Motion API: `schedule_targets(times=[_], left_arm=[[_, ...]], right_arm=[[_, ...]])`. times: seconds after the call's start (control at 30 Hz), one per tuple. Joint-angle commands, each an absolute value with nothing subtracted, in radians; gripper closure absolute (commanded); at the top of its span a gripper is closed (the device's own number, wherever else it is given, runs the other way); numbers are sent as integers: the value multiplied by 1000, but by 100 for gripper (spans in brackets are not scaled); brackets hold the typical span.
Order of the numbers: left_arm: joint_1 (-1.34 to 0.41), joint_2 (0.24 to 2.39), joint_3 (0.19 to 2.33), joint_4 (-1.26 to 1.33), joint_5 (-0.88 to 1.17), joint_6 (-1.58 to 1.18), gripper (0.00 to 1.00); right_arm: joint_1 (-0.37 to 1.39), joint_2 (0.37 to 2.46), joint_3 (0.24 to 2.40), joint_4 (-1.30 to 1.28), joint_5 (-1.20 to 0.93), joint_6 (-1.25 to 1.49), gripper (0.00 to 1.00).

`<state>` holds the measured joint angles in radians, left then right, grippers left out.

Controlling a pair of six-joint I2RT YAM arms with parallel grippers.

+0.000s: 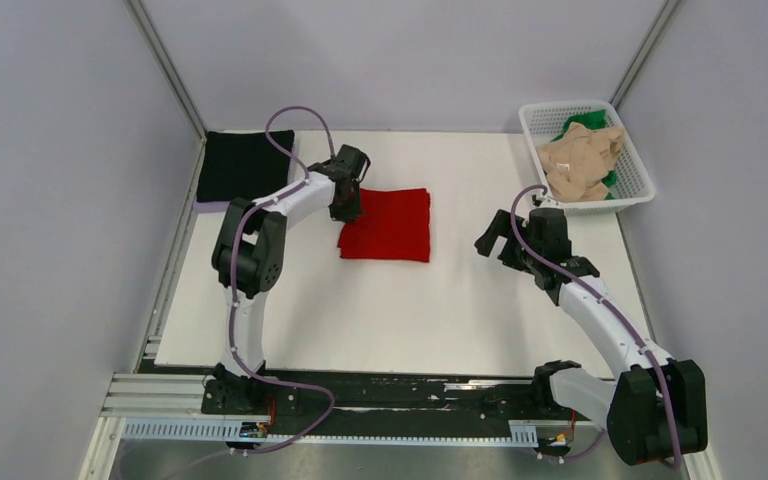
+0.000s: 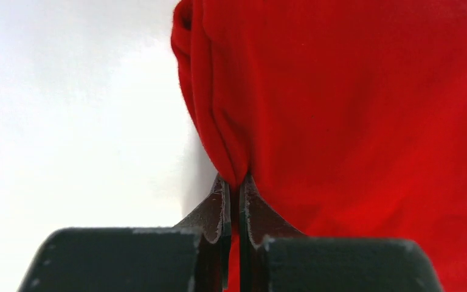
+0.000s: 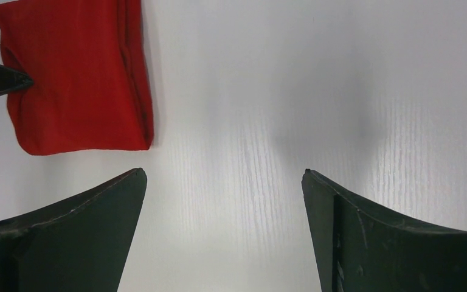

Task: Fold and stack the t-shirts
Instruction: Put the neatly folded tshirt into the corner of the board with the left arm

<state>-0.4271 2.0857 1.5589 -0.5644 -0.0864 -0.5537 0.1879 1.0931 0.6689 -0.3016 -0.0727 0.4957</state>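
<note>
right gripper [image 3: 225,176]: fingers wide apart, empty, above the white table [image 1: 440,310].
left gripper [image 2: 236,182]: pinching the left edge of the folded bright red cloth t-shirt [image 1: 390,225], mid-table.
step: probably stacking red.
next: carry it onto the folded black t-shirt [image 1: 245,165], far-left corner, squarely.
far right: crumpled beige t-shirt [image 1: 582,155] and green t-shirt [image 1: 580,122] in the white plastic lattice basket [image 1: 560,106].

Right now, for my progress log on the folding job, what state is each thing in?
red t-shirt: folded, lying flat, left edge pinched.
black t-shirt: folded, lying flat at far left.
beige t-shirt: crumpled in the basket.
green t-shirt: crumpled under the beige one.
basket: upright, holding two shirts.
left tool: shut on the red t-shirt.
right tool: open, empty.
</note>
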Motion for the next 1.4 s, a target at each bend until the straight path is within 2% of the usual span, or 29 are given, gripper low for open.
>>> schedule_targets(times=[0.0, 0.17, 0.4, 0.57, 0.87, 1.1, 1.37], left_arm=[[-421, 2106, 1729, -729, -474, -382, 100], [-403, 2172, 1926, -757, -767, -141, 100], [-317, 2152, 1956, -575, -900, 149, 100], [-266, 2126, 1977, -457, -908, 303, 100], [-229, 2095, 2067, -417, -897, 402, 100], [-230, 2067, 2151, -528, -809, 308, 100], [-229, 2014, 2135, -544, -756, 251, 100]], right_arm=[[179, 1082, 669, -288, -22, 463, 0], [177, 1080, 663, -289, 0, 458, 0], [173, 1095, 663, -291, 64, 456, 0], [172, 1128, 671, -291, 62, 457, 0], [170, 1161, 684, -294, 53, 465, 0], [169, 1155, 684, -297, 62, 468, 0], [169, 1158, 682, -304, 54, 477, 0]])
